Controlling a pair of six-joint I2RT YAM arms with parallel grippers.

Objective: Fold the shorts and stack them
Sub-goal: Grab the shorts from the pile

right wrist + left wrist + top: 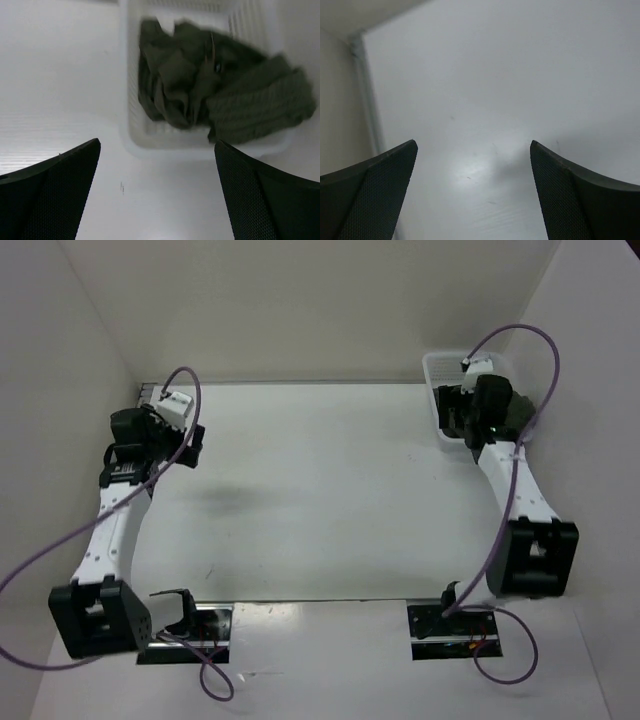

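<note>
So the dark olive-green soft cloth shorts (210,95) are sitting bunched up inside the white plastic mesh basket (165,145), which is parked in the far right corner of the white desk (320,490). One end of the heap spills over the basket's right wall. Nothing is spread out or folded yet, so I'd call this the very start: the pick out of the basket.

My right tool (156,144) hangs over the basket's near rim with its fingers spread wide and nothing between them, which makes sense if I'm about to reach in for a grab. My left tool (473,144) is also wide apart and empty, hovering over bare desk near the far left corner, well away from the cloth. My guess is it's waiting there to help flatten things.

Count: one basket, two arms, two tools. The cloth is one crumpled heap, and I can't tell if it's one pair or several.
</note>
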